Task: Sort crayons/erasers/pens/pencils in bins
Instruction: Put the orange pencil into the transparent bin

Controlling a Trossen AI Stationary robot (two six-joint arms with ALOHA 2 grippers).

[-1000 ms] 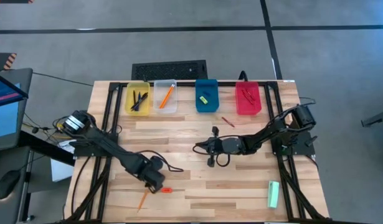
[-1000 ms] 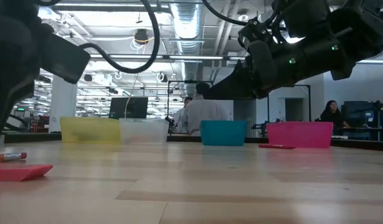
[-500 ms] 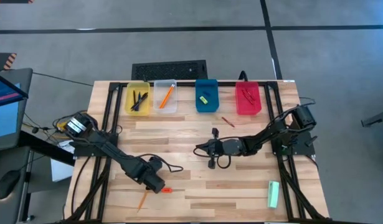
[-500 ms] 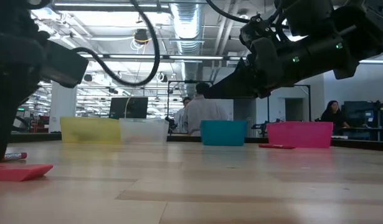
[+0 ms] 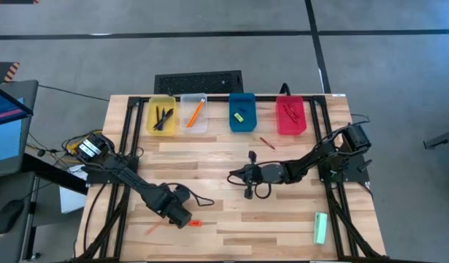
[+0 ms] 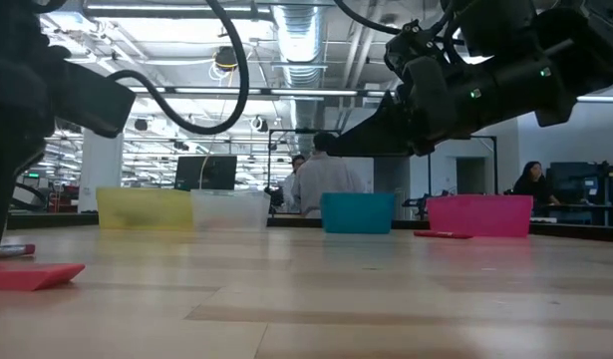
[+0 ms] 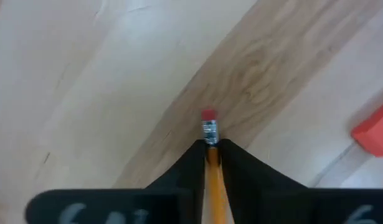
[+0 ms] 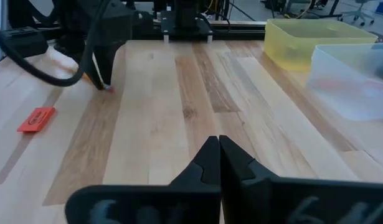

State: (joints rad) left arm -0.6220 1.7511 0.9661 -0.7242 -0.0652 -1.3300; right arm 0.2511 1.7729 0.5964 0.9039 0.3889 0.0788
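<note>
An orange pencil (image 7: 211, 163) with a red rubber tip (image 7: 208, 115) lies near the table's front left, and my left gripper (image 7: 211, 149) is shut on it. In the high view the pencil (image 5: 154, 227) shows faintly beside that gripper (image 5: 177, 215). A flat red-orange eraser (image 5: 195, 223) rests on the wood close by. My right gripper (image 8: 219, 146) hangs shut and empty over the table's middle (image 5: 231, 174). The yellow (image 5: 161, 115), clear (image 5: 193, 113), blue (image 5: 242, 112) and red (image 5: 290, 115) bins stand along the far edge. A crayon (image 5: 266, 142) lies before the red bin. My left gripper pinches the pencil between its two fingers just behind the metal ferrule (image 7: 209, 132), near the rubber end. The fingers come from above, pointing down, and lie across the pencil. The rubber end (image 6: 17, 249) stays low at the table; I cannot tell whether the pencil is lifted.
A pale green bar (image 5: 320, 228) lies at the front right. A dark keyboard (image 5: 198, 80) sits behind the bins. The yellow bin holds dark pens, the clear one pencils. Bare wood stretches between the two grippers.
The pencil has slid and turned under my left gripper: in the high view it now lies farther toward the table's left edge. In the low view less of its rubber end shows beside the dark fingers.
</note>
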